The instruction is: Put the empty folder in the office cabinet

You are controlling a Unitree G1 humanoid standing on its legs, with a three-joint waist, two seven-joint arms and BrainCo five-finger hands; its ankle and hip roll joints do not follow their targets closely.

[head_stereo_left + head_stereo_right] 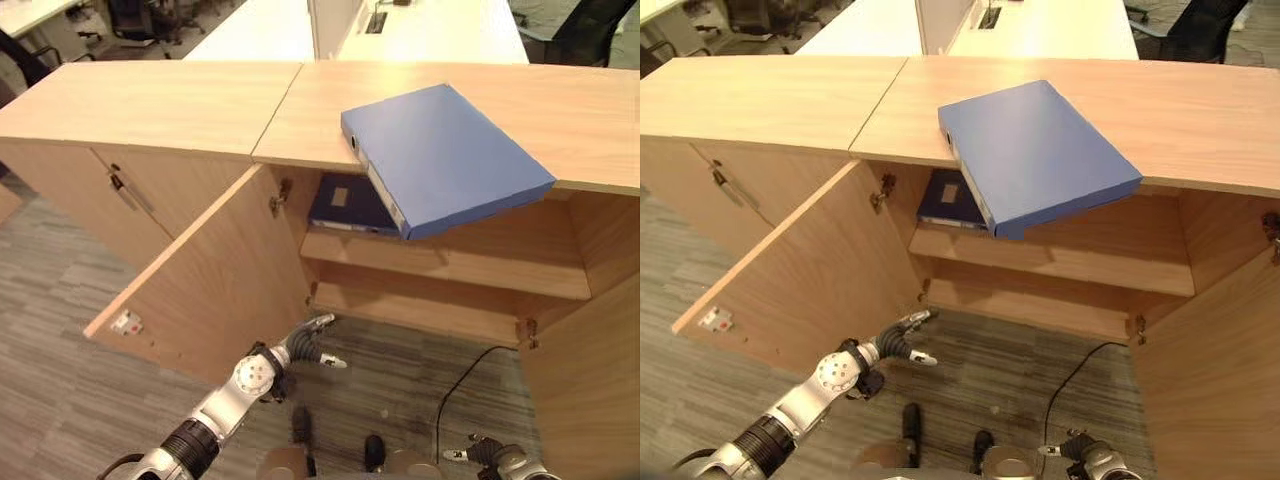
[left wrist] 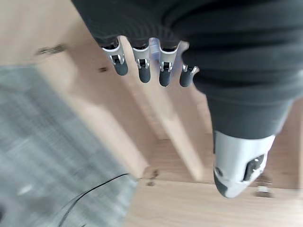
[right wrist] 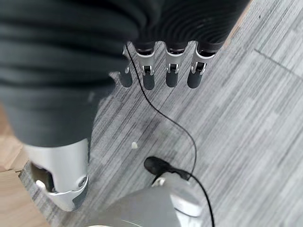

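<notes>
Blue folder [image 1: 445,155] lies flat on the wooden top of the office cabinet [image 1: 150,100], well above and beyond my left hand [image 1: 305,345]. One corner of the folder juts out past the front edge of the top, hanging over the open compartment. Its spine faces the robot's left, with a pale label strip along it.

Left hand hangs low in front of the open compartment, just beside the inner face of the open cabinet door [image 1: 215,275]. Fingers [image 2: 142,68] are straight and relaxed, thumb [image 2: 236,165] apart from them; it holds nothing. Past the fingers I see the pale wood of the cabinet interior and the grey carpet floor [image 1: 60,330].

Right hand [image 1: 480,452] sits lower still, off to the right near the floor and well apart from the folder. In its wrist view the fingers [image 3: 173,71] are straight in a row, spread loosely, nothing between them and the thumb [image 3: 61,184]. Grey carpet lies past them.

Inside the cabinet, above and beyond the left hand, a shelf [image 1: 450,265] runs across the compartment. A second dark blue folder [image 1: 350,205] lies flat on that shelf at its left end, partly under the overhanging corner of the folder on top. The lower shelf [image 1: 420,310] under it is bare wood.

The right door [image 1: 590,370] stands open too, beside the right hand. To the left, a neighbouring cabinet door [image 1: 130,195] is closed, with a metal handle.
</notes>
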